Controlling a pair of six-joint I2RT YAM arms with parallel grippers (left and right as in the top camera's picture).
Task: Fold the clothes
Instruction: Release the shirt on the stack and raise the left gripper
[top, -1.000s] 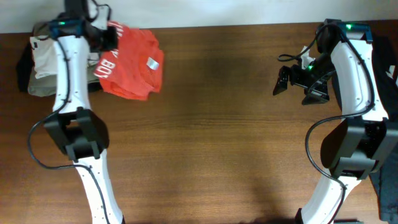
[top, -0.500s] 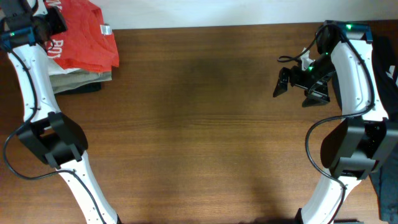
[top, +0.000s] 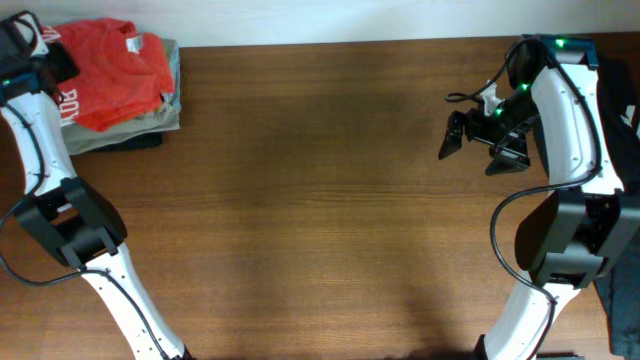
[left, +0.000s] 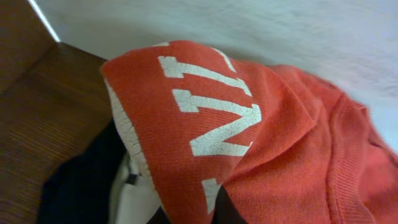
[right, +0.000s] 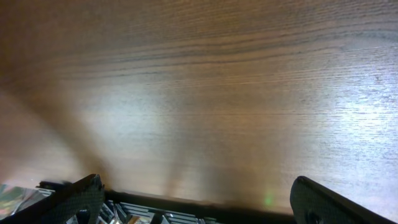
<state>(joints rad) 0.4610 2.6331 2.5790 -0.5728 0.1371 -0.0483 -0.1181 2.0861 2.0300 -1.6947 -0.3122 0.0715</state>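
- One risk stands out: the shirt (top: 110, 85) could be dragged off the pile (top: 150, 125) of grey folded garments if the left jaws are drawn away with cloth caught in them, and the fold would be pulled loose.
- Whether the left jaws are clamped on the cloth cannot be told. From overhead they are seen only as a dark shape at the pile's left edge, and in the left wrist view only dark shapes are made out beneath the red fabric.
- A second risk is judged from the stack itself. The shirt is rumpled and seems humped up toward the pile's left side, so it could slump off that side once released.
- The right jaws are held wide apart with nothing between them, well apart from the pile and above bare table (top: 320, 220). Little trouble is expected from there.
- The shirt is laid on top of the pile, covering most of it. A rough red-orange packet is seen rather than a crisp rectangle.
- A small white label (top: 131, 43) is shown near the pile's far edge, and cracked white block lettering (left: 211, 118) toward its left side. The knit is judged soft and limp.
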